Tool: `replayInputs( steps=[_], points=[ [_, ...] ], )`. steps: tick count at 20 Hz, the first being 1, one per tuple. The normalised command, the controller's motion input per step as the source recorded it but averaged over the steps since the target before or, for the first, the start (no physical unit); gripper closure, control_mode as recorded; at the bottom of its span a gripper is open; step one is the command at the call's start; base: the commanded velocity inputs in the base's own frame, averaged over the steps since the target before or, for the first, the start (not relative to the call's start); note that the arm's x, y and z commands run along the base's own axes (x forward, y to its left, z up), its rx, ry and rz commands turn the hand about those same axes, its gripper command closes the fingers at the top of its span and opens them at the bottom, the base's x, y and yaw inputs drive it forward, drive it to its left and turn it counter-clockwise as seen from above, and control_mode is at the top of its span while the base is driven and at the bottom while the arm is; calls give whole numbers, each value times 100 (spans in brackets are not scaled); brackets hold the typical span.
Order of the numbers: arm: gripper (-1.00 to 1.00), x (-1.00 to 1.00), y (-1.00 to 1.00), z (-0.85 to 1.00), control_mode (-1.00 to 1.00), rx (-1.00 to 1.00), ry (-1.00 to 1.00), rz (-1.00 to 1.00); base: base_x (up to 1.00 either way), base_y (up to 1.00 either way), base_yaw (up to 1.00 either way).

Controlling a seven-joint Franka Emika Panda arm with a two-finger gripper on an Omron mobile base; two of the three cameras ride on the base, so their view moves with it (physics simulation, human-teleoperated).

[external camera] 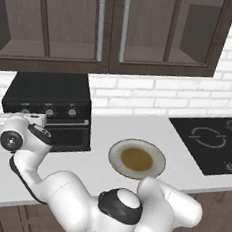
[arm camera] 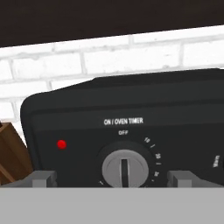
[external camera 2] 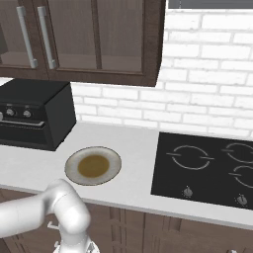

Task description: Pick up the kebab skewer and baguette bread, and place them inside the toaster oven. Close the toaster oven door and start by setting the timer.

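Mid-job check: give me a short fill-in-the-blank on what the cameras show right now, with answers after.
1. In the hand view, the timer knob points its slot at the word ____.
2. The toaster oven door is ____.
3. The plate on the counter holds ____ food items.
4. The gripper has its fingertips spread to either side of the knob, so it is ____.

Missing words: OFF; closed; no; open

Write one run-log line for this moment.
stage: timer setting | gripper: open, fingers either side of grey timer knob, pointer at OFF | boxy black toaster oven: door shut | round plate: empty
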Motion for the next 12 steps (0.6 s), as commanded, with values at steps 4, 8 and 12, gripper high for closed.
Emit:
replayInputs(
  steps=[4,8,12],
  points=[
    [-100,0,0,0,-100,0,0,0,0,0,0],
    [-100,9,0,0,-100,0,0,0,0,0,0],
    [-100,12,-2,0,-100,0,0,0,0,0,0]
  ],
)
